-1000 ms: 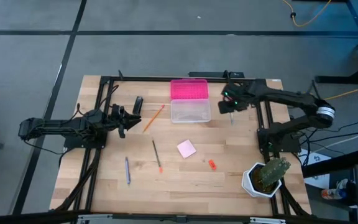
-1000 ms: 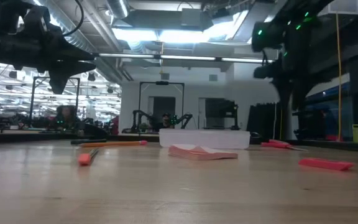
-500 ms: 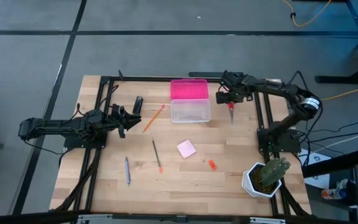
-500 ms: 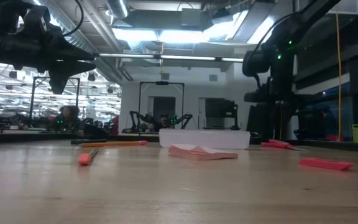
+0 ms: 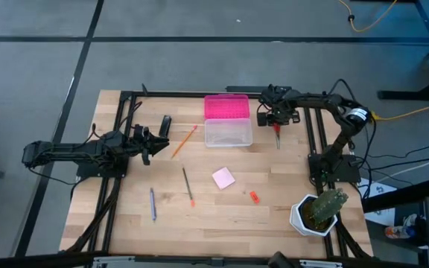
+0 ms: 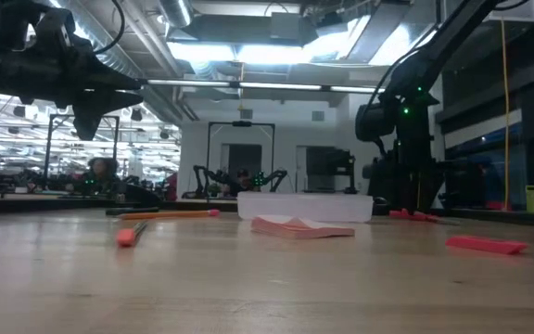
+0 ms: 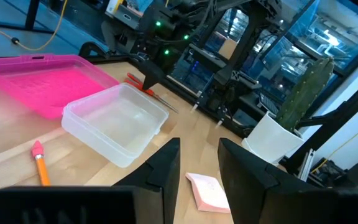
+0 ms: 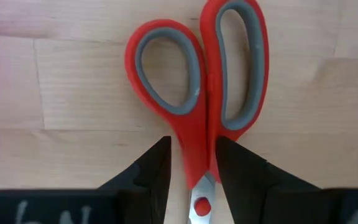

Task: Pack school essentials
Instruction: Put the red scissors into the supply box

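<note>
Scissors, high view: red-handled scissors (image 5: 277, 135) lie on the worktop (image 5: 222, 212) beside the clear box (image 5: 228, 132), which looks empty; pencil (image 5: 184, 141), pens (image 5: 188, 186), notepad (image 5: 223, 178) all unpacked.
Low view: nothing packed, as far as this angle shows.
Left wrist view: left hand (image 7: 197, 163) spread, empty, waiting near the pencil.
Right wrist view: right hand (image 8: 191, 163) spread astride the scissors' handles, not yet pinching.

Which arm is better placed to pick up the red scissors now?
The right. Its gripper has open jaws astride the red scissors; the left gripper waits far across the table.
</note>
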